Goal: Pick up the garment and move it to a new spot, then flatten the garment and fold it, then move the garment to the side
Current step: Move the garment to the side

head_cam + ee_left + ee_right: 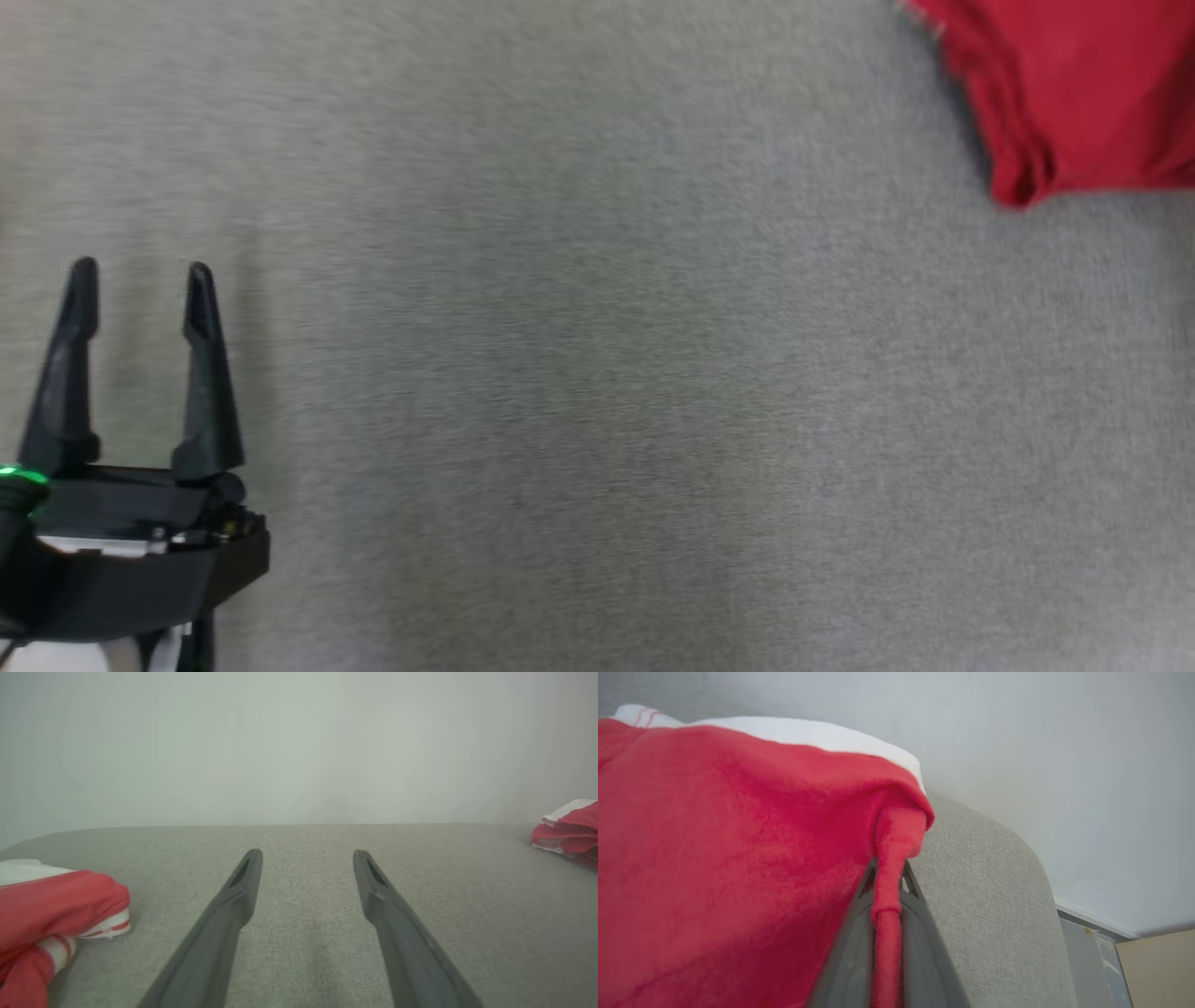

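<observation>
The right gripper (889, 869) clamps a fold at the edge of the red garment (738, 849); the left gripper (142, 271), well apart from it, gapes empty; lift gently, the bite seemingly thin.

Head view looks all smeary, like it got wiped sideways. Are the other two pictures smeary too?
Head view: sideways streaks on the grey surface, red garment soft-edged, likely camera motion. Left wrist view: crisp weave around the left fingers. Right wrist view: weave sharp, garment fuzzy up close.
</observation>
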{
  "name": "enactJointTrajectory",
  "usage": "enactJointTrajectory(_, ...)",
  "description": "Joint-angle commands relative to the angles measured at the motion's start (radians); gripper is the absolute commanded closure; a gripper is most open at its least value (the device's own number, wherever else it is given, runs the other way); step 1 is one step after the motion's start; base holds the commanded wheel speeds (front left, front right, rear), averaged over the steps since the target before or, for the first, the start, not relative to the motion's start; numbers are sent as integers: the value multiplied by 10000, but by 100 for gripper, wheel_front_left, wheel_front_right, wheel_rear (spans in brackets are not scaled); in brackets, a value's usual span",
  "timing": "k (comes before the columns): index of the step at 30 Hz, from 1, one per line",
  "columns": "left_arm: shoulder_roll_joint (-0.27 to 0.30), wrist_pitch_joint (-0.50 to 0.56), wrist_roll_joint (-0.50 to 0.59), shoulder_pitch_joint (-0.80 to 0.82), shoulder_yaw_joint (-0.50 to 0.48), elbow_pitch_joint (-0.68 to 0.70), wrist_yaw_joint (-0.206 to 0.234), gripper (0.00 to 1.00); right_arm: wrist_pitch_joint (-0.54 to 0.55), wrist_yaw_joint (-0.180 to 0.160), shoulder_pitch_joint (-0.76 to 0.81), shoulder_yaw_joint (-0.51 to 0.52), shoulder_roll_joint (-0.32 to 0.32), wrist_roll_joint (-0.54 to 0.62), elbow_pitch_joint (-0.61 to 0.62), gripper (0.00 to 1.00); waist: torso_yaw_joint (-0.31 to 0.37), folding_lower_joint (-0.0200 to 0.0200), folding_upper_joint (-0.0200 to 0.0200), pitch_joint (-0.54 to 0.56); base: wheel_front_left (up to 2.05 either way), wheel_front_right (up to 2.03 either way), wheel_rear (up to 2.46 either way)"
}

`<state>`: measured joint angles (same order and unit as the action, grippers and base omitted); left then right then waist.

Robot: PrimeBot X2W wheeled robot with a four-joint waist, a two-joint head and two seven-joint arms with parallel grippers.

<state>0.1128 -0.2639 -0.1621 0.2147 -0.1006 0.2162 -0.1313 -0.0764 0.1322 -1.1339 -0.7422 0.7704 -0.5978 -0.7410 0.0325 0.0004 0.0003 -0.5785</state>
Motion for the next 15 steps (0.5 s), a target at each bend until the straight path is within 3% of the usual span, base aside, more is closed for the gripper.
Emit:
enactJointTrajectory(1, 162, -4, 96, 77, -84, 189, 18, 0, 31, -24, -232, 53, 203, -44, 123, 100, 965, -4, -3, -1005, 0, 0, 0)
enactJointTrajectory(9, 565, -4, 252, -182, -336, 852, 18, 0, 93, -24, -640, 317, 1006, -123, 269, 100, 1480, -4, -3, -1336, 0, 0, 0)
enactJointTrajectory(15, 743, -4, 264, -356, -496, 1110, 18, 0, 53, -24, -983, 450, 1218, 41, 342, 100, 1746, -4, -3, -1484, 0, 0, 0)
